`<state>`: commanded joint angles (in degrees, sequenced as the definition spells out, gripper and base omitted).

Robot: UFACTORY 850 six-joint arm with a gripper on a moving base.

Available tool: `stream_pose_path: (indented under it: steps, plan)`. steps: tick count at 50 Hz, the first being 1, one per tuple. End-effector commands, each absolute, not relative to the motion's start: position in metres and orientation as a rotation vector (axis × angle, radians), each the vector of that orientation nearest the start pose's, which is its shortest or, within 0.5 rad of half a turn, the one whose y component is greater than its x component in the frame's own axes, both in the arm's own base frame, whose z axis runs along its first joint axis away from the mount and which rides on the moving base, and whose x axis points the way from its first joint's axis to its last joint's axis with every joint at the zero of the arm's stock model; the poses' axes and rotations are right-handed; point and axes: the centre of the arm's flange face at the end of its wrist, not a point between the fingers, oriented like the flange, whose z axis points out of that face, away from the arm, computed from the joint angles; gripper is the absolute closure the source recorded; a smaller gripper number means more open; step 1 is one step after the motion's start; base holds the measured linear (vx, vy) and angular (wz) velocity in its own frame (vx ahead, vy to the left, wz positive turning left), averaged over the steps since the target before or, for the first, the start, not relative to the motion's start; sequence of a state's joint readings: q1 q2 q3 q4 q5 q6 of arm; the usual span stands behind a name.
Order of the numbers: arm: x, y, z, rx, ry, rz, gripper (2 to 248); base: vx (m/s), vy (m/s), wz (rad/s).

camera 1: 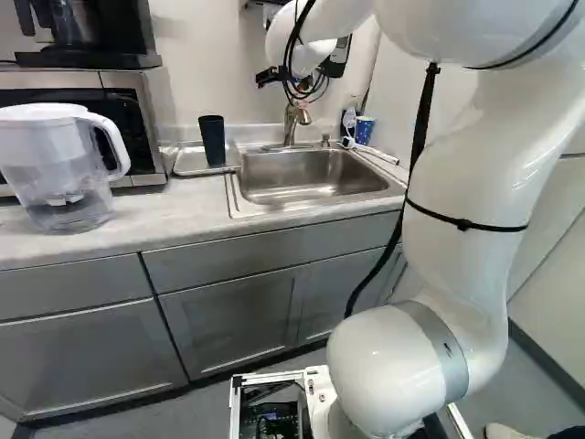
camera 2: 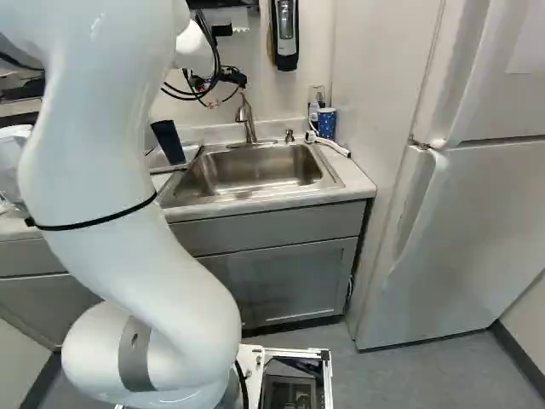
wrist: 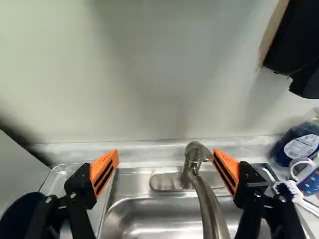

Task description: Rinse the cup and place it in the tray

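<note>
Left base view: can see the white arm (camera 1: 466, 174) climbing the right side of the frame. In the right base view, can see a refrigerator (camera 2: 468, 230) filling the right and a steel sink (camera 2: 255, 170) near the middle. Back on the left, can spot a water pitcher (camera 1: 64, 174) at left edge, then a tray (camera 1: 187, 161) beside the sink, with the dark cup (camera 1: 212, 139) upright on it, upper left of centre. Above the faucet (camera 2: 247, 119), can find the gripper (camera 2: 232, 77), spread wide and holding nothing. Beyond the sink, can make out a bottle (wrist: 284, 152) with a white label (wrist: 301, 145), print too small to tell, just beside a blue cup (camera 2: 326, 123).
</note>
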<state>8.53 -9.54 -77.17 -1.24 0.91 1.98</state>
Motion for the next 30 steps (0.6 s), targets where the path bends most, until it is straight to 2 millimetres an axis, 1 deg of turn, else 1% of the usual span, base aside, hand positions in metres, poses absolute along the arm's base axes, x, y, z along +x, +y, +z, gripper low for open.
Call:
stream_pose_path:
  steps: [30]
  plan:
    - [0.536,0.058,0.694,-2.547,-0.12,-1.718,3,0.0,0.0,0.0]
